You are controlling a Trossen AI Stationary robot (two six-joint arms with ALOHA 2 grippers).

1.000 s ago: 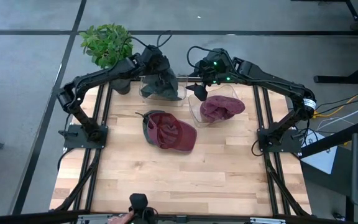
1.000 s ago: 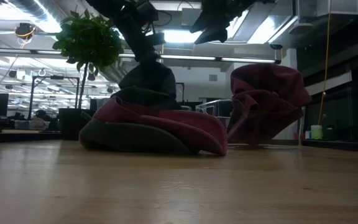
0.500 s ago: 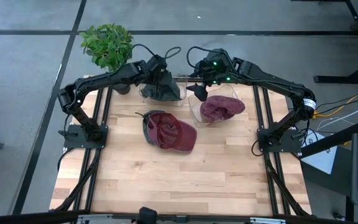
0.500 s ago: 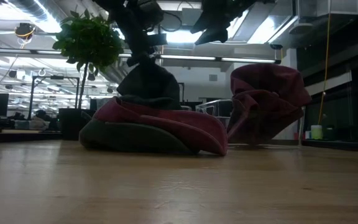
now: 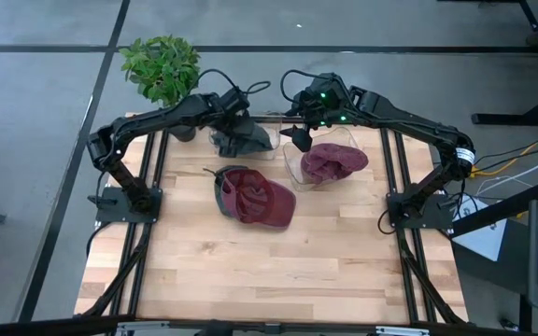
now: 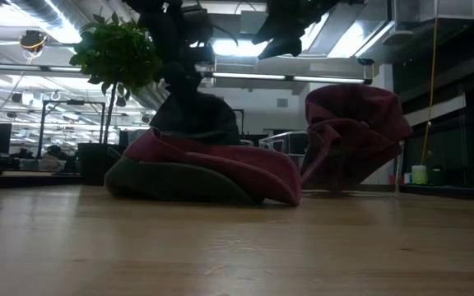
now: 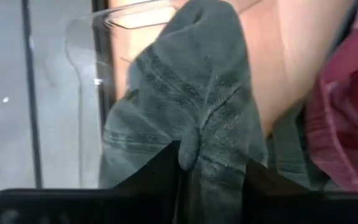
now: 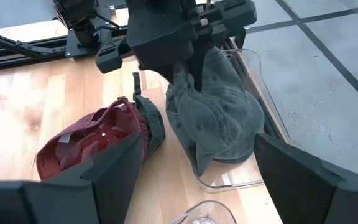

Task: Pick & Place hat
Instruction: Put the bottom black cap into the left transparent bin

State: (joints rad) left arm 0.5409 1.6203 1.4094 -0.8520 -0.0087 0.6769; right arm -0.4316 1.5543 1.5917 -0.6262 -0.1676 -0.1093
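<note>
Hats sit in three places: a grey-green hat (image 5: 242, 137) crumpled in a clear container (image 5: 267, 121) at the far edge of the table (image 5: 250, 261), a maroon hat (image 5: 332, 161) bunched in a second clear container (image 5: 296, 165) to its right, and a red hat (image 5: 255, 197) lying loose on the wood nearer the middle. The right wrist view shows the left gripper (image 8: 188, 68) from outside, pressed down onto the crown of the grey-green hat; the left wrist view shows a fold of that cloth between the dark finger tips (image 7: 166, 163), though whether the jaws clench it or have let go I cannot tell. From above, the red hat lies upside down, its red brim toward the right and its long axis running aslant toward the right front. The low view hides the base of the grey-green hat's container behind the red hat. The right gripper (image 5: 299, 132) hovers beside the maroon hat's container, jaws spread wide, holding nothing.
</note>
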